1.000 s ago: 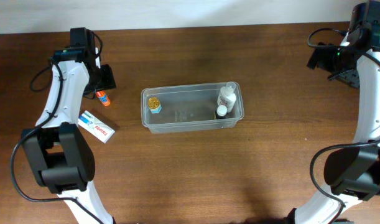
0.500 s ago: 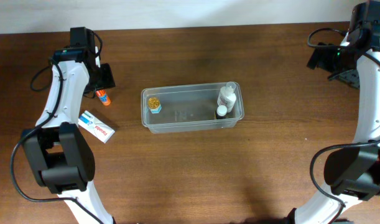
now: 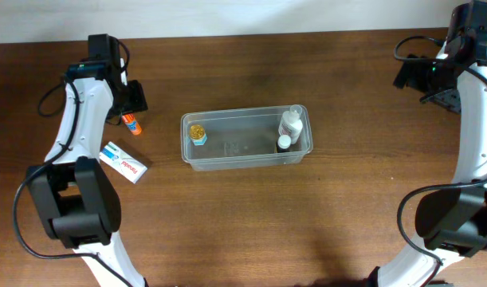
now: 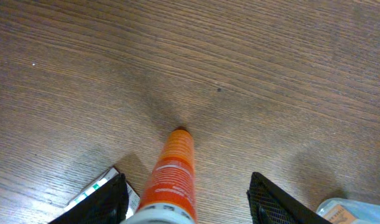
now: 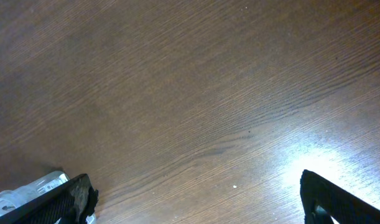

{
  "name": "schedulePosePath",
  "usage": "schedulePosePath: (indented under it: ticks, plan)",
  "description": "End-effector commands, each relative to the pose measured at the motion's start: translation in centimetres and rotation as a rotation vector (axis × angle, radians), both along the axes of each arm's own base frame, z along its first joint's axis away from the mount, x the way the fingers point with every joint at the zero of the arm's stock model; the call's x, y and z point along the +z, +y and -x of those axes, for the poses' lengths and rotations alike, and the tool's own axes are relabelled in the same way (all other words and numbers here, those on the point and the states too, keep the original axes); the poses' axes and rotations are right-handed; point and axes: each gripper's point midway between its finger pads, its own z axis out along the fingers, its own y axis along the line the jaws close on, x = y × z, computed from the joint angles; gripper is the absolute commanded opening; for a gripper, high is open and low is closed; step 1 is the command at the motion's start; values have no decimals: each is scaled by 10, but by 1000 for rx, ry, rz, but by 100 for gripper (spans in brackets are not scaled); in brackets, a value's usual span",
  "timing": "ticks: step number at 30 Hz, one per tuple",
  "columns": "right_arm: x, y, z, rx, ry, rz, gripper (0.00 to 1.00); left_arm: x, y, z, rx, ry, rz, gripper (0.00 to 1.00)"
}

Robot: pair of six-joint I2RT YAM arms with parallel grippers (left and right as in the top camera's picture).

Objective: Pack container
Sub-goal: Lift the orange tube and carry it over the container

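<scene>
Sitting near the middle of the counter (image 3: 251, 215), the container (image 3: 243, 112) is a clear, see-through plastic tub, rectangular with rounded corners and a raised rim. The wood grain shows through its floor. Its mouth faces straight up, and in the overhead view its long axis runs from 9 o'clock to 3 o'clock. A small gold-lidded jar (image 3: 197, 133) stands inside at the 9 o'clock end. A white bottle and a small dark bottle with a white cap stand close together at the 3 o'clock end.

The left end effector (image 4: 188, 186) is well apart from the tub, toward 9 o'clock. Its fingers are spread wide, with an orange tube (image 4: 174, 171) standing upright on the wood between them, and it grips nothing. A white-and-blue box (image 3: 123, 162) lies near the tube, toward 6 o'clock. The right end effector (image 5: 196, 199) is far off toward 2 o'clock, its jaws wide apart above bare wood, holding nothing.
</scene>
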Motion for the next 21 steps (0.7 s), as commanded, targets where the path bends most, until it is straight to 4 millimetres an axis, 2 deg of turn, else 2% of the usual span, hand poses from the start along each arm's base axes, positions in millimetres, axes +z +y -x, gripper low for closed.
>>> schedulePosePath:
  ticks: [1, 4, 7, 9, 21]
  plan:
    - [18, -3, 2, -15, -44, 18, 98, 3, 9, 3, 17, -6, 0, 61]
    - [18, -3, 2, -15, -44, 18, 99, 3, 10, 3, 19, -5, 0, 46]
    - [18, -3, 2, -15, -44, 18, 98, 3, 10, 3, 19, -4, 0, 26]
    - [18, -3, 2, -15, -44, 18, 98, 2, 10, 3, 19, -3, 0, 19]
    - [18, -3, 2, -15, -44, 18, 98, 3, 9, 7, 19, 12, 1, 13]
